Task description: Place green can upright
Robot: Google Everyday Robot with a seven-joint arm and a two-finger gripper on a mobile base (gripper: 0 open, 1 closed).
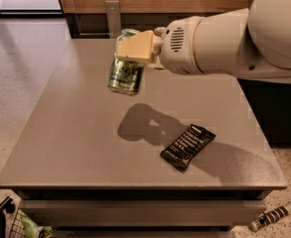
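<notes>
The green can (125, 74) has a green-and-white label and silver ends. It hangs in the air above the far left part of the grey table (75, 148), nearly upright with a slight tilt. My gripper (134, 47) is shut on the can's upper half; its cream-coloured finger (135, 48) covers the can's top part. The big white arm (234, 43) reaches in from the right. The can's shadow falls on the table's middle.
A black snack bar wrapper (187, 146) lies on the table's right front part. A wooden wall and a grey post (112, 15) stand behind the table. A basket (11, 224) sits on the floor at the lower left, a striped object (276, 214) at the lower right.
</notes>
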